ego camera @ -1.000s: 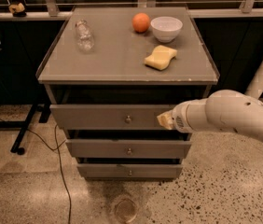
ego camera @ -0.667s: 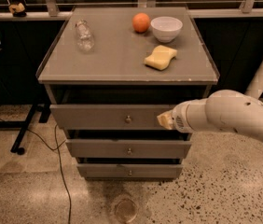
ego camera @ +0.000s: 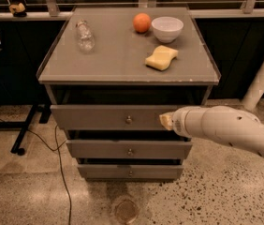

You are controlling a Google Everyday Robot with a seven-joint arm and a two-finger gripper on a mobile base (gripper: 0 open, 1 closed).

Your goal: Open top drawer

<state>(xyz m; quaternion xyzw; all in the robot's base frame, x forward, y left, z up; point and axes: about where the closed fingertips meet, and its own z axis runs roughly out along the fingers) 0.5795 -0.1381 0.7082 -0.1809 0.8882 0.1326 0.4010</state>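
The top drawer [ego camera: 99, 117] sits just under the table's [ego camera: 122, 64] front edge, its long axis running along that edge and its flat front facing outward, while the gripper [ego camera: 166, 121] lies against the front's right end, its tip in view, though I cannot tell whether it is spread or closed.

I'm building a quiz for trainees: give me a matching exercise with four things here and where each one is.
Things:
1. orange
2. bottle
3. sponge
4. hand

Places:
A. at the top drawer front, right of its knob
B. left side of the cabinet top
C. just left of the bowl
D. nearer the camera than the bowl

Pairs: 1-C, 2-B, 3-D, 4-A
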